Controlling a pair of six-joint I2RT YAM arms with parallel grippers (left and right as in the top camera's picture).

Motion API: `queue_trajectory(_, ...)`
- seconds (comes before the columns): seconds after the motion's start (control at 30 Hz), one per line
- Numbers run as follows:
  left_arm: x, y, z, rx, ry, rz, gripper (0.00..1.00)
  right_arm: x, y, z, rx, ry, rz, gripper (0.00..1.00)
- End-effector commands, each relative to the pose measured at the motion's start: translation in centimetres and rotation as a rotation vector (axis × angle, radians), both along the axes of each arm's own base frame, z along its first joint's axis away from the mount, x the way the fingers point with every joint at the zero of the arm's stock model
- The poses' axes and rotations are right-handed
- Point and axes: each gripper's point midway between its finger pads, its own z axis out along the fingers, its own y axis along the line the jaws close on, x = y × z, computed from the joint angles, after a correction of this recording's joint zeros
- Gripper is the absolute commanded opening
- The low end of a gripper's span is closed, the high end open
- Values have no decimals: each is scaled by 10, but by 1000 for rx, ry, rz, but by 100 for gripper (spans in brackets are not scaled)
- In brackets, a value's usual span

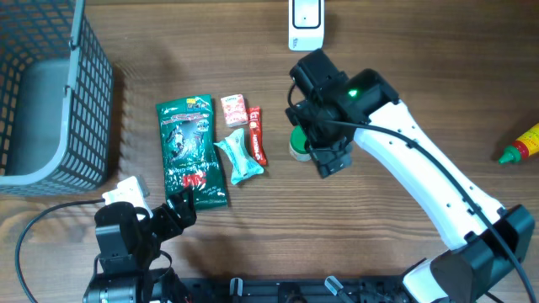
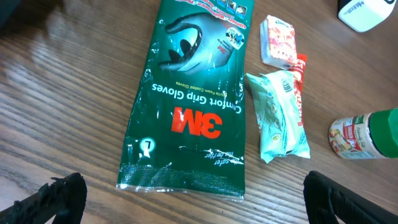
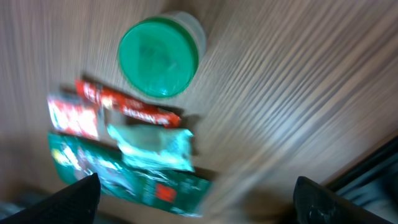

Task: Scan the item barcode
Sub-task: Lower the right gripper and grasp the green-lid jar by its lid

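The plastic basket (image 1: 50, 93) stands at the far left of the bench (image 1: 278, 236), well clear of any trouble. The left end effector (image 1: 168, 210) waits with its jaws spread wide and nothing between them, just short of the near edge of the 3M Comfort Grip Gloves packet (image 2: 193, 99). If it moves in from there, the flat, slippery film could slide or buckle rather than lift.

Right of the packet, three small things lie crowded together: a pink-and-white packet (image 1: 233, 109), a pale green wrapper (image 1: 238, 157) and a red sachet (image 1: 256, 135).

Next comes the green-lidded jar (image 1: 295, 145), apparently upright and near the sachet. It is probably the item to scan, since the right end effector (image 1: 328, 160) hovers right over it, fully open and gripping nothing. That wrist's view is smeared, so how well the jaws line up with the lid (image 3: 158, 57) is hard to judge.

- A descent slightly off centre could tip the jar or roll it away.
- A finger coming down on the sachet side could snag the sachet or drag it along.
- A grip on the smooth round lid alone may slip in the air.
- I cannot see where the barcode sits on the label, so it could end up under a finger or facing away from the white barcode scanner (image 1: 306, 23) at the far edge.

The red sauce bottle (image 1: 522, 145) lies well off to the right.
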Motion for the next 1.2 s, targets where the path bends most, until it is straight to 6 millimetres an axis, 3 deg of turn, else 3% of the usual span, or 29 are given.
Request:
queue_trajectory(0.0,-1,3,-4,14,9,5,100,4,9,-30,45,78,-289,100)
queue_trajectory(0.23,-1,3,-4,14,9,5,100,41,22,-80,88,51,-316,100)
queue_trajectory(0.47,-1,3,-4,14,9,5,100,42,12,-125,75,200,-359,100)
queue_trajectory(0.7,-1,3,-4,14,12,5,100,39,11,-153,44,214,-132,70)
queue_trajectory(0.77,-1,3,-4,14,12,5,100,39,7,-153,20,182,-16,65)
queue_trajectory(0.87,-1,3,-4,14,12,5,100,41,1,-151,-6,128,225,47)
queue_trajectory(1.03,-1,3,-4,14,12,5,100,55,2,-136,-1,-19,735,45)
queue_trajectory(1.07,-1,3,-4,14,12,5,100,54,-4,-125,-24,-46,951,40)
queue_trajectory(1.17,-1,3,-4,14,12,5,100,54,-28,-108,-155,-29,1172,42)
